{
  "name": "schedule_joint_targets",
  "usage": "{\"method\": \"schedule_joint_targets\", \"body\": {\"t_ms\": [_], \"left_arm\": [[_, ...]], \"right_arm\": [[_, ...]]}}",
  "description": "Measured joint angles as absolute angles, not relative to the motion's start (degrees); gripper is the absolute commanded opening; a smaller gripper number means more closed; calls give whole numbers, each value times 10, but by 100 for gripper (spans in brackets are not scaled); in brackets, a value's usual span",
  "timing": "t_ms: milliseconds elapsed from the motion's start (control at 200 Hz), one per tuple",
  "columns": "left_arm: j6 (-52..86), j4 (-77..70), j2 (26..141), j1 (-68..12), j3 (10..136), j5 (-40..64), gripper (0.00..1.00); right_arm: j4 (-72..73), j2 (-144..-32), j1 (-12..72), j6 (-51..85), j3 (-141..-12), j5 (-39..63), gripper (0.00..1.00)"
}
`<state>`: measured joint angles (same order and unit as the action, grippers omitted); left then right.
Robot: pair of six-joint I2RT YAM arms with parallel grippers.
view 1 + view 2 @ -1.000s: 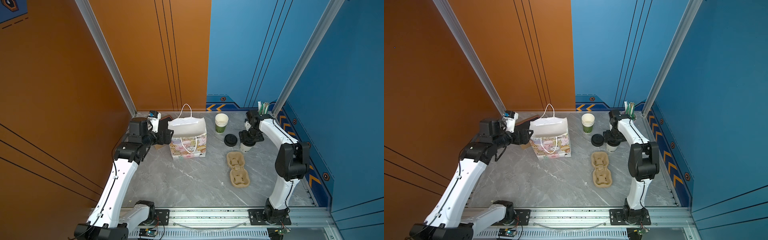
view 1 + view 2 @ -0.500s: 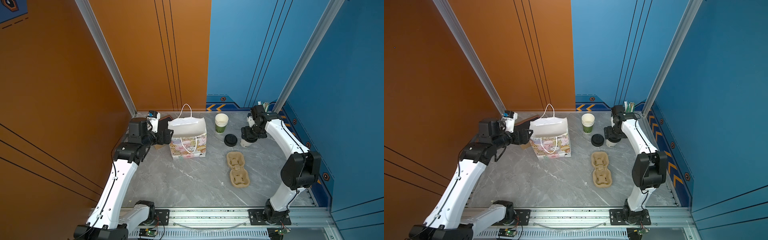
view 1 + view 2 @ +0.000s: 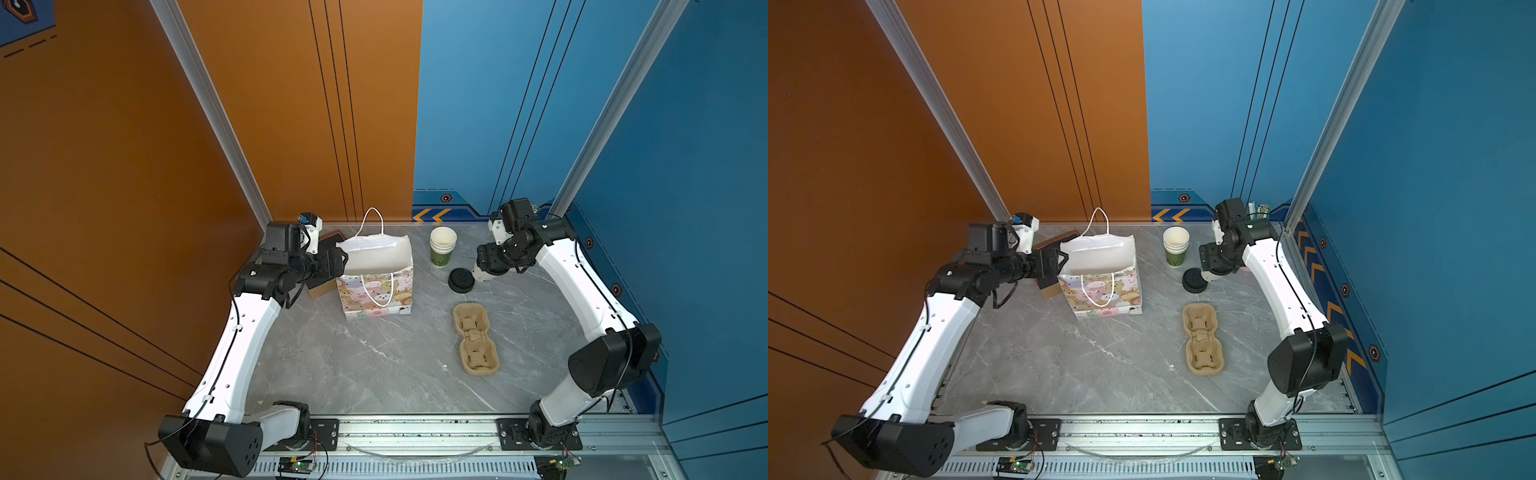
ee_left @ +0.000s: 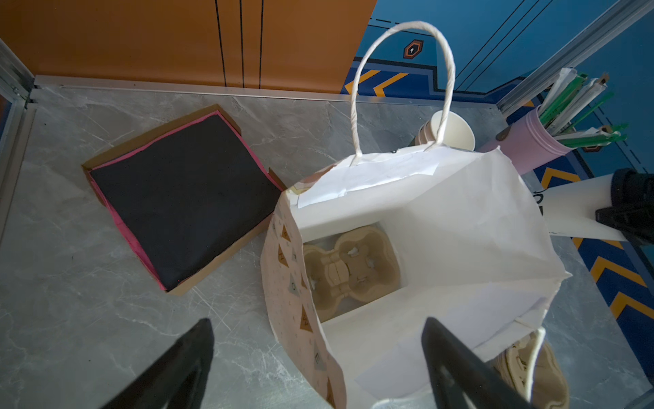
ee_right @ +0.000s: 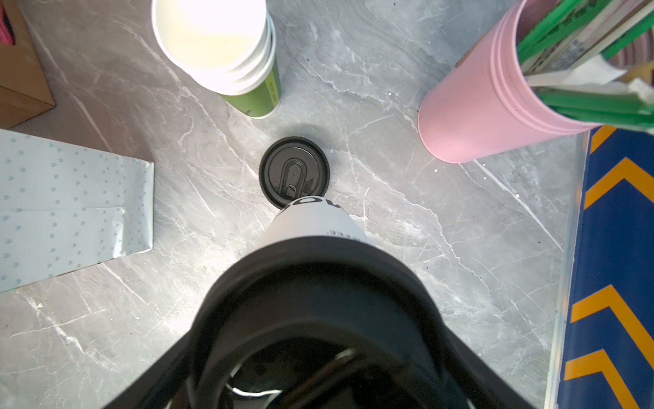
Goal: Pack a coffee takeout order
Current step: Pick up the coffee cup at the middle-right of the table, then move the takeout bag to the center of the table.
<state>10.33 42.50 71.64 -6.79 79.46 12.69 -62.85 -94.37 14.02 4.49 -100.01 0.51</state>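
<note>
Cup higher, loose lid just beside

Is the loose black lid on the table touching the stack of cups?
Apart. The right wrist view shows a strip of bare table between the lid and the green base of the cup stack.

The cup in the right gripper hides that gripper's fingertips and the near edge of the loose lid just beyond.
</note>
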Motion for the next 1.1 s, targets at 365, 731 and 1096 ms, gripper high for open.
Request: {"method": "schedule_joint_targets", "body": {"t_ms": [365,731,1096], "left_arm": [[118,448,783,-68,823,125,39],[123,449,805,-72,843,133,5],[135,449,806,-78,843,167,0]], "right_arm": [[-641,-943,176,47,-1011,14,89],[-641,-938,189,49,-1011,14,89],[-645,-918,191,49,-1024,20,89]]}}
